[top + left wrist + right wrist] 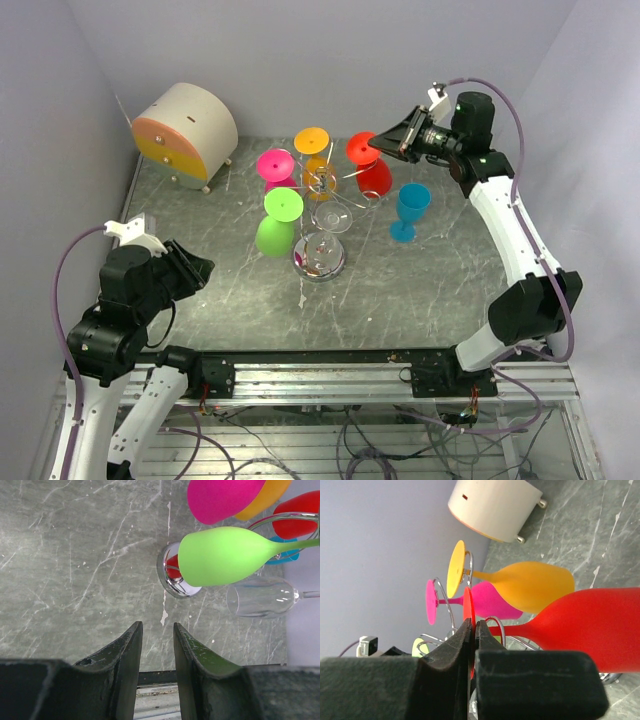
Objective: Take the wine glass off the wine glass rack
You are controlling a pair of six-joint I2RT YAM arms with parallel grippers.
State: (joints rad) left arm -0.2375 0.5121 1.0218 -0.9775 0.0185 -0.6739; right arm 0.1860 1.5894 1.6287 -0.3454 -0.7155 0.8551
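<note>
The wine glass rack (318,262) is a silver wire stand on a round chrome base at mid-table. A red wine glass (372,172) hangs bowl-down on its right side, its stem in a wire hook (501,626). My right gripper (372,147) is shut on the thin red foot disc of that glass (590,625); in the right wrist view the disc sits pinched between the fingertips (473,622). My left gripper (205,268) stays raised at the left, well short of the rack's base (170,575). Its jaws (157,626) are open with only table between them.
Green (276,228), pink (275,168), orange (314,150) and clear (328,225) glasses also hang on the rack. A blue glass (408,210) stands upright on the table right of it. A cream drum-shaped box with orange drawers (185,132) sits at the back left.
</note>
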